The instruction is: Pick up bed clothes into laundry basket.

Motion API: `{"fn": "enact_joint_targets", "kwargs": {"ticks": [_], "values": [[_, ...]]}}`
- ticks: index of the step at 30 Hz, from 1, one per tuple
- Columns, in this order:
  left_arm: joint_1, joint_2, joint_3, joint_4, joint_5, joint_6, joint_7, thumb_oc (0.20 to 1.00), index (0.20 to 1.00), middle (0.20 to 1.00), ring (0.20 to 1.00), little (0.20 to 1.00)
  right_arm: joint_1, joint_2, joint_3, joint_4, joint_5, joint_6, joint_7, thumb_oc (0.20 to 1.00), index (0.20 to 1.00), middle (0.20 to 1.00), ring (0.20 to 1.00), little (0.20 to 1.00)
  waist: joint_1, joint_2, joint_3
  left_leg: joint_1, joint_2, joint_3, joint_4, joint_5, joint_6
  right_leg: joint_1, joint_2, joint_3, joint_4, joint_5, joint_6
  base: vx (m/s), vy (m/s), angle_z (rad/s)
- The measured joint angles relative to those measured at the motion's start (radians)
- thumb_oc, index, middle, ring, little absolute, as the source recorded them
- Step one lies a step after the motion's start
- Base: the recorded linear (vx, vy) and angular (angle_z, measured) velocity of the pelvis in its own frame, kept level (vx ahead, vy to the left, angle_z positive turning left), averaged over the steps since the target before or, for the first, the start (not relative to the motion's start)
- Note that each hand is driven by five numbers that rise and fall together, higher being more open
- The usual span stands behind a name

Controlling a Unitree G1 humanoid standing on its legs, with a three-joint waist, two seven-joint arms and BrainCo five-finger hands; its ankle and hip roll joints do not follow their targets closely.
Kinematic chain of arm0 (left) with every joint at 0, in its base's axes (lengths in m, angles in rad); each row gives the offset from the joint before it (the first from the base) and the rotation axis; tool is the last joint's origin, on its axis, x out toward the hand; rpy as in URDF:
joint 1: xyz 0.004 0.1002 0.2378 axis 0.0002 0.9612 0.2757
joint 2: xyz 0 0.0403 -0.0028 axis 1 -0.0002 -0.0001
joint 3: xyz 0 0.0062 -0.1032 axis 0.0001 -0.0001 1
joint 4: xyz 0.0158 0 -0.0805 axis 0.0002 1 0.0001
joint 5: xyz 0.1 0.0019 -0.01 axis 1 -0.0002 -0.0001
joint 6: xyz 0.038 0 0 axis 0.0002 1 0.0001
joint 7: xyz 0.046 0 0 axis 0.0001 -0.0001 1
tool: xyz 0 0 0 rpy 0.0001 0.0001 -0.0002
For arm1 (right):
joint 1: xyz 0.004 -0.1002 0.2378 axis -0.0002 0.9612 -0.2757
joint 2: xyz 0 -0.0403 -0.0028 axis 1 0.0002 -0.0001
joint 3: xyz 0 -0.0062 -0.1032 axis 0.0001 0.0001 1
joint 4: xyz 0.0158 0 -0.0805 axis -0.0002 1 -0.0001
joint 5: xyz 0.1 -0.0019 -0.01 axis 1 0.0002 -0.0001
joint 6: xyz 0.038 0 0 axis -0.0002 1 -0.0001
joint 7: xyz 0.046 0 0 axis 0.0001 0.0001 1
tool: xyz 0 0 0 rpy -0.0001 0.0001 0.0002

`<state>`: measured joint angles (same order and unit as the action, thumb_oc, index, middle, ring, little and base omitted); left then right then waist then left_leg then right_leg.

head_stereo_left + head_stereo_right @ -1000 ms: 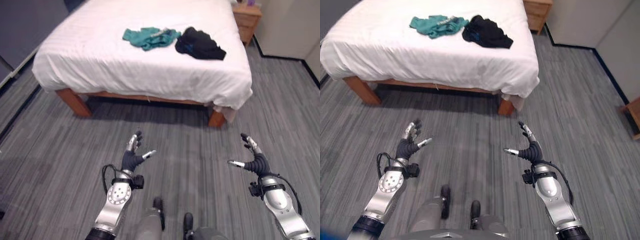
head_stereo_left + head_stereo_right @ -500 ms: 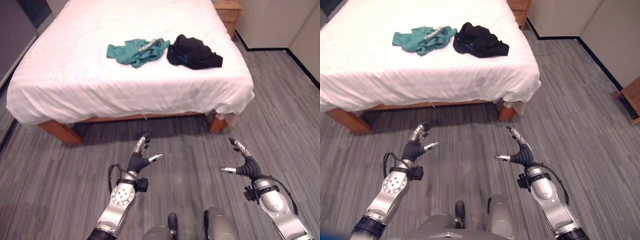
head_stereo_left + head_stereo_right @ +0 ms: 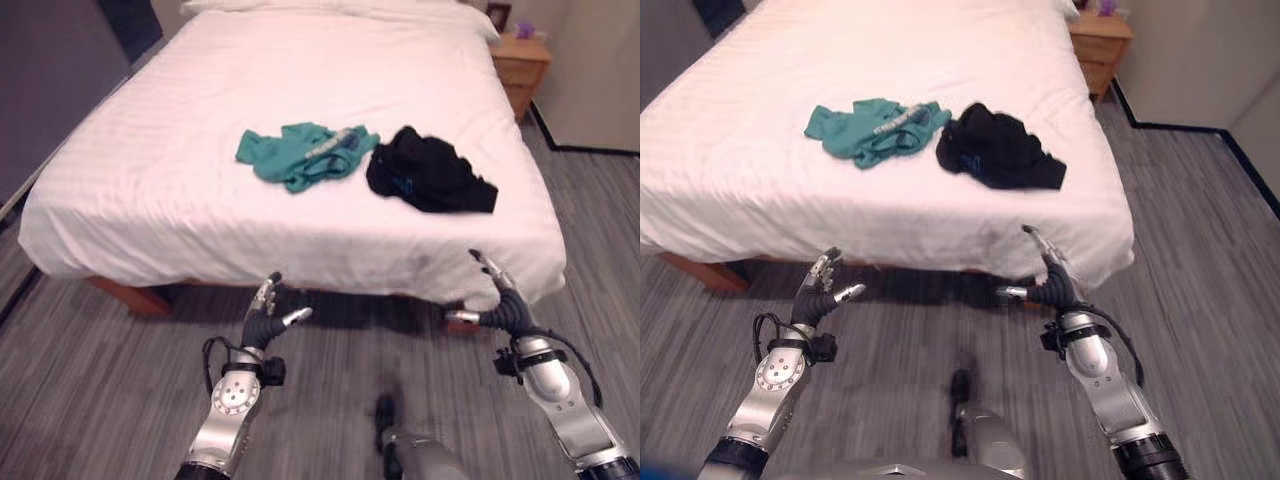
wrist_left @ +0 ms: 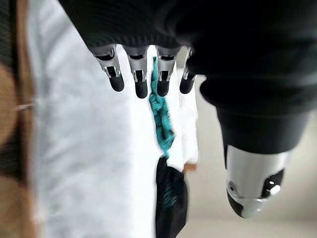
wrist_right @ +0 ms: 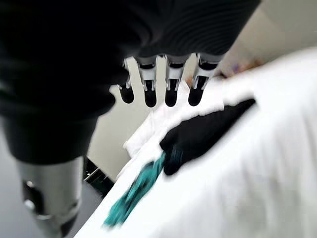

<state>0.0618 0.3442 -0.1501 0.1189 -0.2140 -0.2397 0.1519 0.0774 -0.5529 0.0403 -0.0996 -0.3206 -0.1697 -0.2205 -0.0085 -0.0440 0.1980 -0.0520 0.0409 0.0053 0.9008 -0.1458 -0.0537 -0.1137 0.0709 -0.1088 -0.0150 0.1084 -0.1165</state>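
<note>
Left hand is raised in front of the robot, over the grey plank floor just short of the near edge of the bed, forearm angled up and forward, palm turned inward. Its fingers are straight and relaxed, thumb held apart, nothing in its grasp; its wrist view looks past the row of dark tips across the sheet to the clothes. On the bed, roughly mid-width and a little back from the near edge, lies a crumpled teal garment with a pale strip across it. Just beside it to the right is a bunched black garment with a bit of blue showing; the two look close together, but I cannot tell if they touch. Both lie flat on the white sheet, well apart from either hand. Right hand mirrors the left: forearm rising from lower right, hand up near the bed's right near corner, palm inward. Its fingers are extended and loose, thumb pointing toward the left hand, holding nothing; its wrist view shows the black garment and the teal one beyond the fingertips. At far right, past the bed's far corner, stands a wooden nightstand with small items on top, against the pale wall.
</note>
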Motion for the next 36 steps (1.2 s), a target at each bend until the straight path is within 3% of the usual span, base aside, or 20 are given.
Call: {"fn": "enact_joint_targets", "kwargs": {"ticks": [1, 2, 4, 6, 8, 9, 11, 13, 14, 16, 18, 19, 20, 22, 24, 25, 26, 31, 34, 36], "values": [[-0.004, 0.036, 0.003, -0.027, -0.002, -0.003, 0.007, 1.000, 1.000, 1.000, 1.000, 1.000, -0.059, 0.009, -0.026, 0.006, -0.032, 0.034, -0.043, 1.000, 1.000, 1.000, 1.000, 1.000, 0.031, -0.033, 0.037, -0.145, 0.024, 0.072, 0.114, -0.010, 0.029, 0.052, -0.001, 0.032, -0.012, -0.026, -0.009, 0.33, 0.010, -0.51], [-0.004, 0.046, 0.001, -0.026, -0.004, -0.002, 0.007, 1.000, 1.000, 1.000, 1.000, 1.000, -0.092, 0.015, -0.035, 0.013, -0.034, 0.039, -0.071, 1.000, 1.000, 1.000, 1.000, 1.000, 0.041, -0.054, 0.055, -0.183, 0.024, 0.114, 0.046, -0.029, 0.040, 0.097, -0.006, 0.054, -0.026, -0.036, -0.010, 0.35, 0.108, -0.66], [0.012, 0.047, -0.002, -0.025, -0.009, -0.003, 0.014, 1.000, 1.000, 1.000, 1.000, 1.000, -0.156, 0.013, -0.031, 0.036, -0.043, 0.054, -0.114, 1.000, 1.000, 1.000, 1.000, 1.000, 0.041, -0.059, 0.062, -0.228, 0.023, 0.115, -0.178, -0.030, 0.030, 0.163, -0.008, 0.068, -0.046, -0.046, 0.000, 0.34, 0.199, -0.51], [0.013, 0.044, -0.009, -0.025, -0.020, -0.013, 0.023, 1.000, 1.000, 1.000, 1.000, 1.000, -0.227, -0.029, 0.009, 0.097, -0.099, 0.067, -0.175, 1.000, 1.000, 1.000, 1.000, 1.000, 0.043, -0.037, 0.060, -0.222, -0.008, 0.054, -0.563, -0.005, 0.033, 0.235, -0.001, 0.110, -0.082, -0.092, 0.065, 0.37, 0.207, -0.49], [0.019, 0.043, -0.011, -0.014, -0.020, -0.023, 0.024, 1.000, 1.000, 1.000, 1.000, 1.000, -0.343, -0.073, 0.087, 0.244, -0.116, 0.077, -0.194, 1.000, 1.000, 1.000, 1.000, 1.000, 0.066, -0.024, 0.061, -0.169, -0.032, -0.073, -0.856, 0.057, 0.025, 0.253, 0.000, 0.158, -0.083, -0.101, 0.079, 0.28, 0.068, -0.86], [-0.002, 0.021, -0.011, 0.007, -0.024, -0.023, 0.029, 1.000, 1.000, 1.000, 1.000, 1.000, -0.425, -0.104, 0.138, 0.395, -0.113, 0.112, -0.199, 1.000, 1.000, 1.000, 1.000, 1.000, 0.083, 0.002, 0.064, -0.149, -0.035, -0.095, -0.949, 0.137, 0.020, 0.294, 0.008, 0.145, -0.084, -0.108, 0.079, 0.35, 0.076, -0.75], [0.011, 0.019, -0.012, 0.018, -0.054, -0.024, 0.036, 1.000, 1.000, 1.000, 1.000, 1.000, -0.443, -0.122, 0.198, 0.474, -0.112, 0.143, -0.206, 1.000, 1.000, 1.000, 1.000, 1.000, 0.097, 0.013, 0.057, -0.108, -0.050, -0.066, -0.931, 0.175, 0.055, 0.354, 0.012, 0.115, -0.083, -0.153, 0.095, 0.25, 0.077, -0.39], [0.043, 0.017, -0.010, 0.016, -0.070, -0.024, 0.044, 1.000, 1.000, 1.000, 1.000, 1.000, -0.444, -0.134, 0.241, 0.505, -0.112, 0.152, -0.208, 1.000, 1.000, 1.000, 1.000, 1.000, 0.100, 0.058, 0.019, -0.071, -0.048, -0.092, -0.931, 0.289, 0.096, 0.402, 0.037, 0.108, -0.083, -0.194, 0.116, 0.25, 0.111, -0.16], [0.049, 0.026, -0.004, 0.027, -0.088, -0.022, 0.048, 1.000, 1.000, 1.000, 1.000, 1.000, -0.475, -0.110, 0.288, 0.576, -0.110, 0.164, -0.206, 1.000, 1.000, 1.000, 1.000, 1.000, 0.101, 0.028, 0.009, -0.044, -0.070, -0.096, -0.942, 0.327, 0.086, 0.422, 0.020, 0.111, -0.082, -0.218, 0.124, 0.22, 0.103, -0.02], [0.047, 0.026, -0.004, 0.036, -0.097, -0.022, 0.048, 1.000, 1.000, 1.000, 1.000, 1.000, -0.575, -0.076, 0.373, 0.754, -0.093, 0.175, -0.202, 1.000, 1.000, 1.000, 1.000, 1.000, 0.107, 0.018, 0.003, -0.010, -0.087, -0.100, -0.981, 0.328, 0.097, 0.418, -0.005, 0.081, -0.049, -0.224, 0.135, 0.18, 0.095, 0.08], [0.036, 0.026, -0.005, 0.033, -0.100, -0.023, 0.048, 1.000, 1.000, 1.000, 1.000, 1.000, -0.629, -0.044, 0.397, 0.880, -0.064, 0.176, -0.185, 1.000, 1.000, 1.000, 1.000, 1.000, 0.141, 0.040, 0.002, 0.009, -0.089, -0.134, -0.993, 0.314, 0.124, 0.375, -0.026, 0.054, 0.022, -0.289, 0.165, 0.10, 0.086, 0.09], [0.030, 0.026, -0.004, 0.033, -0.104, -0.024, 0.048, 1.000, 1.000, 1.000, 1.000, 1.000, -0.652, -0.033, 0.402, 0.925, -0.058, 0.176, -0.180, 1.000, 1.000, 1.000, 1.000, 1.000, 0.162, 0.054, 0.003, 0.011, -0.089, -0.134, -0.993, 0.308, 0.132, 0.362, -0.041, 0.052, -0.003, -0.296, 0.169, 0.03, 0.062, 0.18], [0.016, 0.029, 0.000, 0.033, -0.132, -0.025, 0.048, 1.000, 1.000, 1.000, 1.000, 1.000, -0.680, -0.018, 0.402, 0.987, -0.031, 0.176, -0.177, 1.000, 1.000, 1.000, 1.000, 1.000, 0.179, 0.074, 0.006, 0.009, -0.092, -0.142, -0.993, 0.306, 0.134, 0.335, -0.071, 0.053, -0.047, -0.290, 0.181, -0.02, 0.034, 0.24], [0.002, 0.038, 0.005, 0.032, -0.141, -0.034, 0.048, 1.000, 1.000, 1.000, 1.000, 1.000, -0.688, -0.003, 0.403, 1.034, -0.013, 0.177, -0.170, 1.000, 1.000, 1.000, 1.000, 1.000, 0.198, 0.080, 0.006, 0.005, -0.111, -0.166, -0.993, 0.301, 0.126, 0.299, -0.114, 0.055, -0.084, -0.273, 0.207, -0.04, 0.061, 0.53], [0.004, 0.068, 0.022, -0.004, -0.179, -0.042, 0.041, 1.000, 1.000, 1.000, 1.000, 1.000, -0.720, 0.060, 0.411, 1.197, 0.017, 0.176, -0.168, 1.000, 1.000, 1.000, 1.000, 1.000, 0.225, 0.075, 0.006, -0.001, -0.127, -0.194, -0.994, 0.283, 0.101, 0.235, -0.161, 0.059, -0.089, -0.203, 0.239, -0.01, 0.049, 0.54], [0.006, 0.089, 0.023, -0.019, -0.178, -0.042, 0.039, 1.000, 1.000, 1.000, 1.000, 1.000, -0.720, 0.081, 0.412, 1.243, 0.017, 0.179, -0.166, 0.890, 0.890, 0.890, 0.890, 0.890, 0.233, 0.069, 0.003, -0.006, -0.130, -0.200, -0.994, 0.273, 0.097, 0.222, -0.168, 0.059, -0.089, -0.185, 0.243, 0.02, 0.047, 0.59], [0.012, 0.141, 0.043, -0.060, -0.178, -0.045, 0.039, 1.000, 1.000, 1.000, 1.000, 1.000, -0.714, 0.107, 0.409, 1.292, 0.018, 0.187, -0.163, 0.200, 0.200, 0.200, 0.200, 0.200, 0.240, 0.062, 0.004, -0.018, -0.135, -0.202, -0.995, 0.266, 0.097, 0.217, -0.174, 0.062, -0.088, -0.147, 0.239, 0.02, 0.047, 0.54], [-0.088, 0.208, 0.042, -0.018, -0.147, -0.075, 0.054, 1.000, 1.000, 1.000, 1.000, 1.000, -0.742, 0.092, 0.398, 1.293, 0.037, 0.183, -0.169, 0.200, 0.200, 0.200, 0.200, 0.200, 0.243, 0.058, 0.000, -0.030, -0.114, -0.189, -0.994, 0.267, 0.073, 0.205, -0.155, 0.058, -0.084, -0.131, 0.225, 0.04, 0.053, 0.04], [-0.250, 0.226, -0.057, 0.136, -0.062, -0.068, 0.086, 1.000, 1.000, 1.000, 1.000, 1.000, -0.750, 0.070, 0.398, 1.202, 0.067, 0.186, -0.133, 0.200, 0.200, 0.200, 0.200, 0.200, 0.210, 0.049, 0.001, -0.037, -0.106, -0.182, -0.994, 0.263, 0.067, 0.191, -0.150, 0.066, -0.084, -0.128, 0.222, 0.03, 0.083, -0.11], [-0.392, 0.242, -0.102, 0.280, 0.078, -0.023, 0.122, 1.000, 1.000, 1.000, 1.000, 1.000, -0.726, -0.012, 0.399, 0.932, 0.085, 0.188, -0.096, 0.200, 0.200, 0.200, 0.200, 0.200, 0.155, 0.029, 0.007, -0.055, -0.097, -0.150, -0.994, 0.266, 0.066, 0.160, -0.145, 0.094, -0.084, -0.117, 0.214, 0.05, 0.167, -0.43]]}}
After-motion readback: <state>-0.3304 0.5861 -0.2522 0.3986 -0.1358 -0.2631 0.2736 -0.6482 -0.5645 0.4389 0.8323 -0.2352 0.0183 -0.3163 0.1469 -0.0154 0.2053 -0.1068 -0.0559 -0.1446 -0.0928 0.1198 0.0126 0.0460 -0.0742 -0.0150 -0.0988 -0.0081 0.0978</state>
